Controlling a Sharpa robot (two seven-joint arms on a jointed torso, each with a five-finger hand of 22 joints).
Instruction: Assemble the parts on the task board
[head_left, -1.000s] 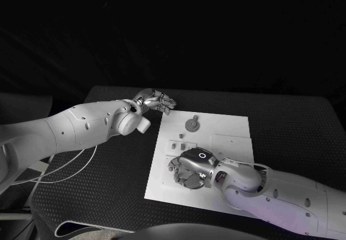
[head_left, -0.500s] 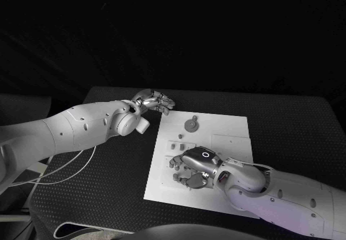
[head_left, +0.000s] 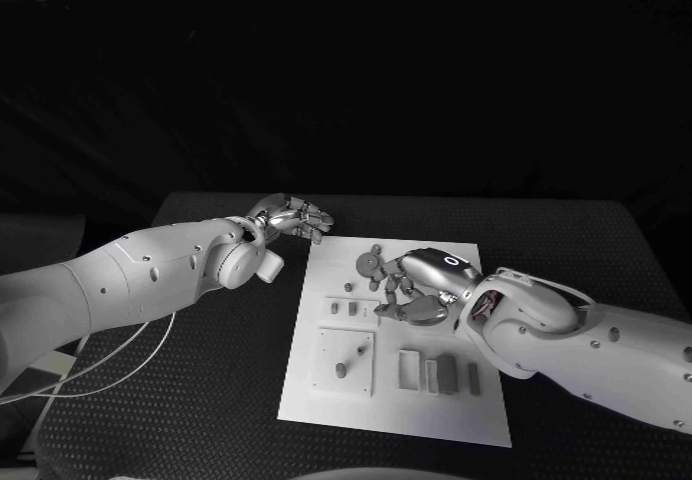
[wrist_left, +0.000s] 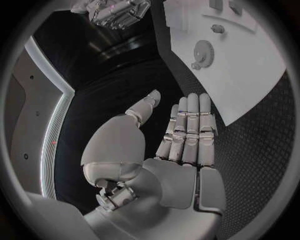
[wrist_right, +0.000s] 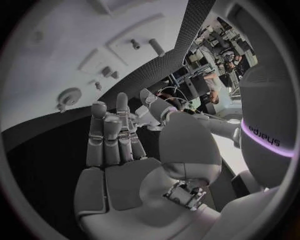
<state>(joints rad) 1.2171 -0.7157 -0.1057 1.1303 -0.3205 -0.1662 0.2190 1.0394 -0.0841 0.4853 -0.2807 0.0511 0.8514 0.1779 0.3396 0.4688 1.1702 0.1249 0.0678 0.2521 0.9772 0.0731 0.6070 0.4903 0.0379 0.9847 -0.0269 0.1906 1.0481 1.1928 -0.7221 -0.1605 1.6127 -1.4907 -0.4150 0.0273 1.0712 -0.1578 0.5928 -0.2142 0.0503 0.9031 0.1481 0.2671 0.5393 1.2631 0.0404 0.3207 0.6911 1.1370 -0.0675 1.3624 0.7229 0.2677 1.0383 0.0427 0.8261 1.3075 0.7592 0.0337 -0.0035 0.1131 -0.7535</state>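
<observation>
The right hand (head_left: 414, 289) hovers over the task board (head_left: 490, 400), holding nothing.

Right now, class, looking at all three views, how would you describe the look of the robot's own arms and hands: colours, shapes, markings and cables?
Both arms are smooth white rounded shells dotted with small dark screw holes. Each ends in a silver, jointed metal hand: the left hand and the right hand. A small glowing ring marks the back of the right hand. A thin white cable loops beneath the left arm, and lettering is printed on the right wrist.
</observation>
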